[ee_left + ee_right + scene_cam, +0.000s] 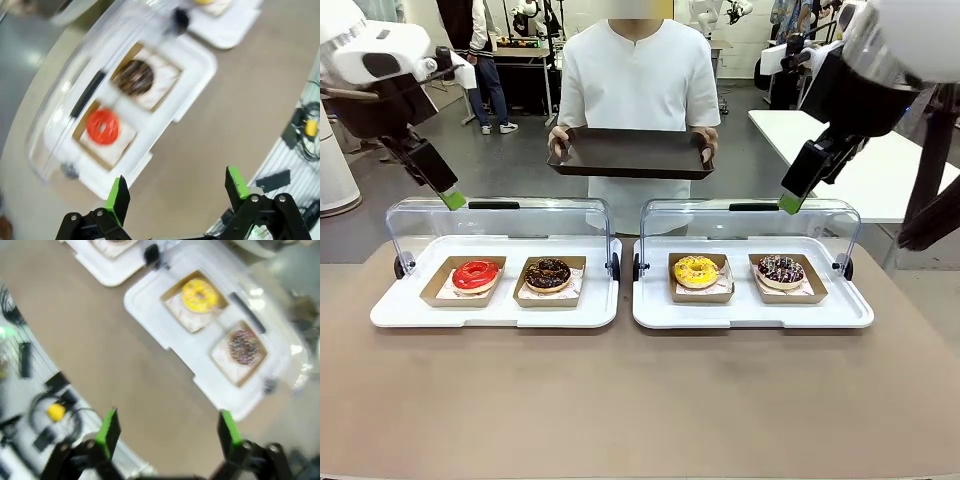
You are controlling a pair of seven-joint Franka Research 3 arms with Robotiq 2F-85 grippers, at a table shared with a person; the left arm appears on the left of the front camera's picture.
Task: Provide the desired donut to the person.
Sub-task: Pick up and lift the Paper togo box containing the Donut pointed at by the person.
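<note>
While person (638,90) holds empty dark tray (630,155) across worktop (640,400), left jaws, right jaws hang released. Picking not begun (desired one unclear): red donut (475,273), chocolate donut (548,273), yellow donut (696,270), sprinkled donut (780,269) untouched. Next: learn choice, grasp.

Table (640,400) | on it, left tray (400,312): first donut (475,273) left of second donut (548,273) | right tray (750,315) just beside: third donut (696,270) left of fourth donut (780,269) | behind table: person (640,80) holding serving tray (630,152)
</note>
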